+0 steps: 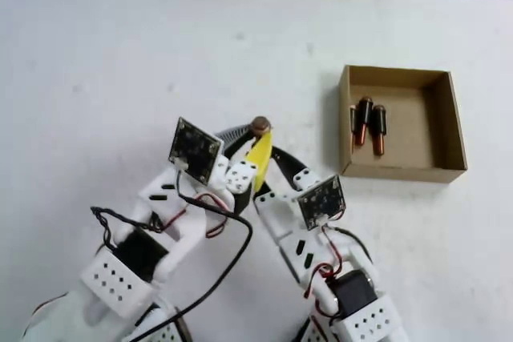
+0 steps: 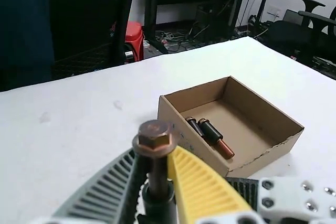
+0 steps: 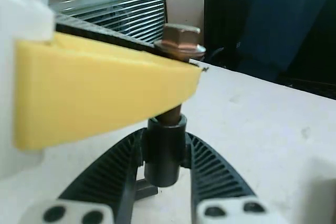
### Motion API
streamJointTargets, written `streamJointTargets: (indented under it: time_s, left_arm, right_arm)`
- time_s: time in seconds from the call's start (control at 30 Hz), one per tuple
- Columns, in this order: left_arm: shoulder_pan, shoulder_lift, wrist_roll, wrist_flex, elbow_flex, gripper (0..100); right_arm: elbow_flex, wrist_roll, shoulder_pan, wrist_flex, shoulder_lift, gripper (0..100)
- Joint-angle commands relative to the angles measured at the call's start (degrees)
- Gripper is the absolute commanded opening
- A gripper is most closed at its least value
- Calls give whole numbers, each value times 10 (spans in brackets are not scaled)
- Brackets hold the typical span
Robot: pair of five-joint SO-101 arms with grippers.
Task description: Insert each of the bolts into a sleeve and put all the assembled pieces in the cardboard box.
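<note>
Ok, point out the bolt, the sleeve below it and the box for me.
bolt point(image 2: 153, 140), left wrist view, on its hex head.
sleeve point(image 3: 164, 151), right wrist view, on its dark side wall.
box point(image 1: 401, 172), high view, on the outside of its near wall.

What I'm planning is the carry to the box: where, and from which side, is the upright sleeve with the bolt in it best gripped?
Probably the sleeve mid-height, jaws closing across its round body from the arms' side, level with the table, as the right gripper does. It stands upright, and the bolt has a wider head above, so a sleeve grip should carry both.
</note>
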Motion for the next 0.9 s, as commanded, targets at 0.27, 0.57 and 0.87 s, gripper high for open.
streamJointTargets:
  time_s: [0.27,0.57,0.87]
  left_arm:
    - [0,0,-13,-14,4,24]
    - [1,0,-78,-18,29,33]
    - [0,0,-43,-14,29,214]
  right_arm:
    - [4,-2,6,3,-7,17]
    - [4,-2,6,0,-7,17]
    - [4,-2,6,0,-7,17]
